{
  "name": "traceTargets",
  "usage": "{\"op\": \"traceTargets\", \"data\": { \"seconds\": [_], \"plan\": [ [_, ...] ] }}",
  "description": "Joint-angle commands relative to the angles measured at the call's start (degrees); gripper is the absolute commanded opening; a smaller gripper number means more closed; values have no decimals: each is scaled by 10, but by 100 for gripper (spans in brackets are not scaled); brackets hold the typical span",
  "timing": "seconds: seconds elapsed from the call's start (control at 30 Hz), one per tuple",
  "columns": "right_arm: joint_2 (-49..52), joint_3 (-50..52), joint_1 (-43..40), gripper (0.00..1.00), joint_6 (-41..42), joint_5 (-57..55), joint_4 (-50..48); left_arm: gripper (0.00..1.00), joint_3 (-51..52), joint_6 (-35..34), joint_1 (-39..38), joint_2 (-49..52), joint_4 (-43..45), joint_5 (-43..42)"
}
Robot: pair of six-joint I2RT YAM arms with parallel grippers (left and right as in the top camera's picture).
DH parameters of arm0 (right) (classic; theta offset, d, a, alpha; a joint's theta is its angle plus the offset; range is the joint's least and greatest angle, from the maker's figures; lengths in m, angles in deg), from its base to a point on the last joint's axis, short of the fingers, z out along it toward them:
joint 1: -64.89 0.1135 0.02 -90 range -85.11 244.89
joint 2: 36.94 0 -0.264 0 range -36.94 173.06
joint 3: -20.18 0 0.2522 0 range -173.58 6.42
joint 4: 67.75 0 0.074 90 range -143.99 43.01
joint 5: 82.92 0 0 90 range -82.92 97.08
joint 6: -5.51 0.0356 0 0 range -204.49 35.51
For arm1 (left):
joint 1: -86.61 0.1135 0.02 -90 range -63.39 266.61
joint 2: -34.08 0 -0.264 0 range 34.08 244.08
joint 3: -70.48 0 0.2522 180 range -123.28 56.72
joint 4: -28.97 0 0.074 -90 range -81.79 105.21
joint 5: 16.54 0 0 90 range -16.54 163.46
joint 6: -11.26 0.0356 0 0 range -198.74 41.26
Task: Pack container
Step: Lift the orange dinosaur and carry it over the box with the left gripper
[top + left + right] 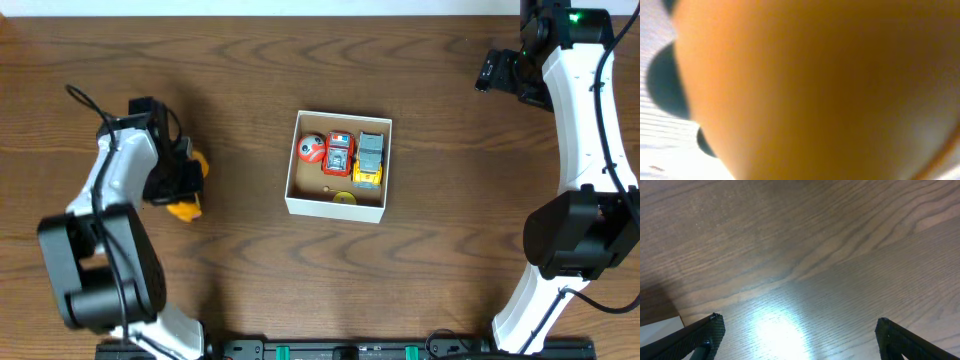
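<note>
The container [292, 203], a small white-walled cardboard box with a brown inside, stands at the table's middle. In it lie a red round toy [311, 150], a red car [339, 153] and a grey and yellow car [370, 158]. At the left, my left gripper [184, 180] is down over an orange-yellow toy [186, 208] and shut on it. In the left wrist view that orange toy [815, 90] fills the frame as a blur and hides the fingers. My right gripper [489, 72] hangs open at the far right back, with only bare wood between its fingers [710, 330].
A small yellow piece [344, 197] lies by the container's near wall. The wooden table [450, 250] runs around the box on all sides. A pale edge shows at the lower left of the right wrist view.
</note>
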Motion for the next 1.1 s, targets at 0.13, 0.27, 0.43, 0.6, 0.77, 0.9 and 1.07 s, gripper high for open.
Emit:
{"op": "traceTargets", "data": {
  "seconds": [0.13,0.27,0.43,0.6,0.77,0.9,1.07],
  "plan": [
    [5,3,-1,99,1,-8,3,6,-50,79,-122,-180,51,-29],
    [5,3,-1,99,1,2,3,6,-50,167,-209,-224,105,-29],
    [5,3,-1,99,1,5,2,6,-50,247,-301,-212,154,-29],
    [5,3,-1,99,1,5,2,6,-49,280,-358,-158,163,-29],
    [5,3,-1,99,1,5,2,6,-49,280,-393,-95,163,-29],
    [5,3,-1,99,1,5,2,6,-49,280,-413,-61,149,-29],
    [5,3,-1,99,1,4,2,6,-43,280,-423,-40,89,-29]
  ]
}}
